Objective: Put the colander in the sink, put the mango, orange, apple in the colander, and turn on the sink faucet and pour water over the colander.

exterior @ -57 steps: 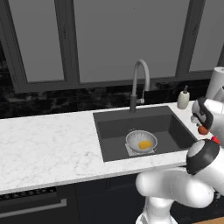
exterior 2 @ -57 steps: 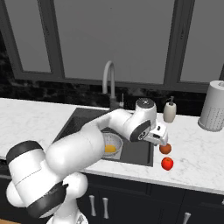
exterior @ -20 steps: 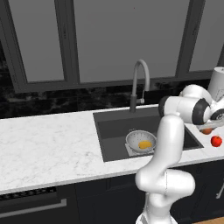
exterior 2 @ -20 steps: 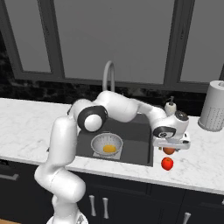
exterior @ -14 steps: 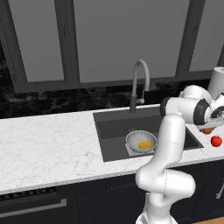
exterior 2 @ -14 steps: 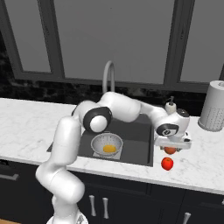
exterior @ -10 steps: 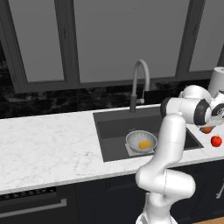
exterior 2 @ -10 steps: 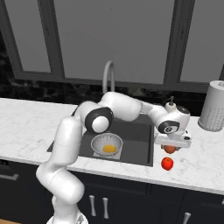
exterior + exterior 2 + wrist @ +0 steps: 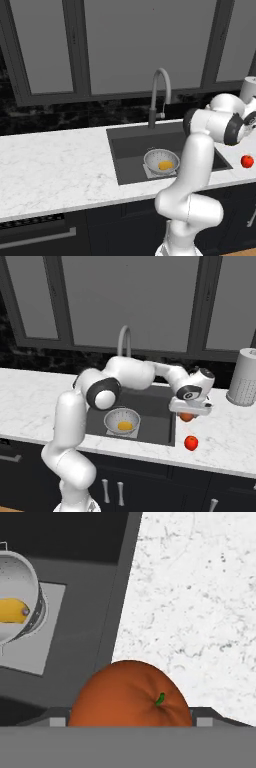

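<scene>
**Orange lifted off the counter**

Reddish orange point(image 9: 186, 416) now hangs clamped in the gripper point(image 9: 189, 411), raised from the counter point(image 9: 225, 431) beside one apple point(image 9: 190, 443). One mango point(image 9: 124, 426) lies in the single colander point(image 9: 122, 421), inside the sink point(image 9: 155, 406).

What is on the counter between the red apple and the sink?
Nothing lies there. In the right base view, only bare white counter runs from the apple to the edge of the sink. The orange sits farther back, under the gripper.

Apple point(image 9: 190, 443) on marble counter point(image 9: 225, 441)
</scene>
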Controlling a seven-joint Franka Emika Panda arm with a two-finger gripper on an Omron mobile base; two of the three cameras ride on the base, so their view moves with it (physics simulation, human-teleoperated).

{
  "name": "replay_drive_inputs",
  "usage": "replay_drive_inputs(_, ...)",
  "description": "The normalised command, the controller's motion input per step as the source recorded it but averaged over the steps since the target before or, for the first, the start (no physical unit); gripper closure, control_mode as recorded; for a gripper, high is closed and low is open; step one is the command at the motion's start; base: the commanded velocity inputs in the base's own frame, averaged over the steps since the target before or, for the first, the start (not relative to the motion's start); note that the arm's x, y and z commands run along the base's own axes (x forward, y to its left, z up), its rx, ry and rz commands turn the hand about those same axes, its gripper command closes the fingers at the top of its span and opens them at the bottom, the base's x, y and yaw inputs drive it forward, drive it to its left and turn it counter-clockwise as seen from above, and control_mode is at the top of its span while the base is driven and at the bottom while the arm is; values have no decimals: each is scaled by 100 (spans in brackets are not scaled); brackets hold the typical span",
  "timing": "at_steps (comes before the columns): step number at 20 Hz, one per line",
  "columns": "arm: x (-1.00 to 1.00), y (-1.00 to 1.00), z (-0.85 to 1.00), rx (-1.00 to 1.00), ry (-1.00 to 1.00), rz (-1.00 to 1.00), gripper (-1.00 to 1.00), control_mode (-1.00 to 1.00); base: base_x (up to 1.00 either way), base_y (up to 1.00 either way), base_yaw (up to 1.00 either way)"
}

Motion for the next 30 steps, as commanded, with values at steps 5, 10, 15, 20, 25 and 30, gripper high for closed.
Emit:
replay_drive_inputs(5, -9, 100, 27, 0, -19, 14, 100, -100, 0, 0, 0)
replay_drive_inputs(10, -15, 100, 1, 0, -6, 17, 100, -100, 0, 0, 0)
replay_drive_inputs(15, -3, 94, 0, 2, 1, 17, 100, -100, 0, 0, 0)
replay_drive_inputs(20, 14, 67, 0, 7, 4, 14, 100, -100, 0, 0, 0)
replay_drive_inputs(25, 2, 53, -9, 8, 1, 12, 100, -100, 0, 0, 0)
replay_drive_inputs(30, 29, 53, -47, 2, 0, 7, 100, -100, 0, 0, 0)
